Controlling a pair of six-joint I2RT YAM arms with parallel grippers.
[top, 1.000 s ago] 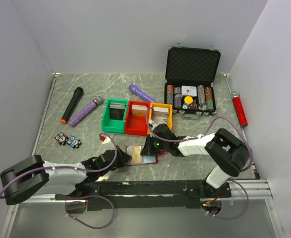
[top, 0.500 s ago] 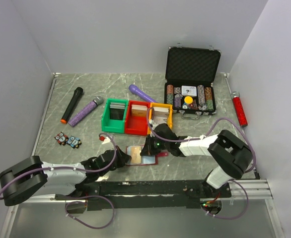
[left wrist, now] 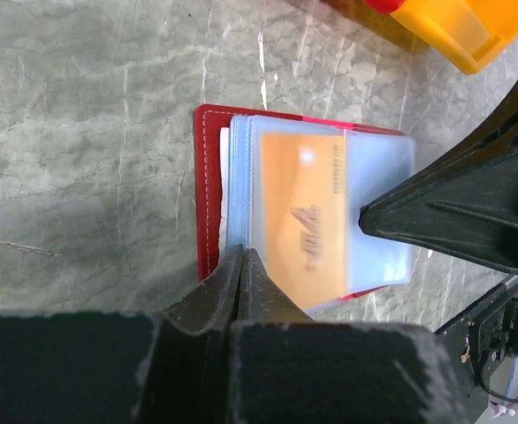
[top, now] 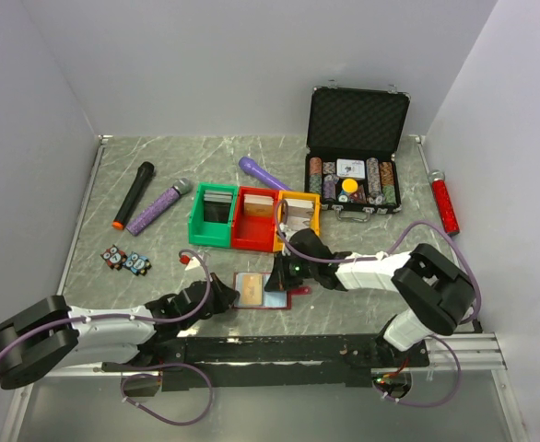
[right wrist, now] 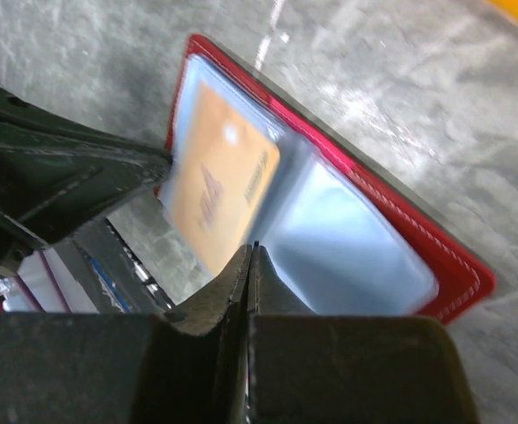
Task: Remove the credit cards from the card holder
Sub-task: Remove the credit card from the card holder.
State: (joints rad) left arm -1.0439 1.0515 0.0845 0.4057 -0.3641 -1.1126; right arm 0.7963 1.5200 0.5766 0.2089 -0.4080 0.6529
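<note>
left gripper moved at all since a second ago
No, not noticeably: the left gripper stays at the card holder's left edge, just as far from the green bin. Only its arm's elbow sank toward the near edge.

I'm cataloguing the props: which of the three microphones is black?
The black microphone lying farthest left, with an orange tip; the glittery microphone beside it and the smooth microphone farther right are both purple.

Card holder (top: 257, 293) between two grippers
It lies on the table (top: 159, 157) before the bins (top: 252, 241), left gripper (top: 228, 295) left, right gripper (top: 272, 281) right
</note>
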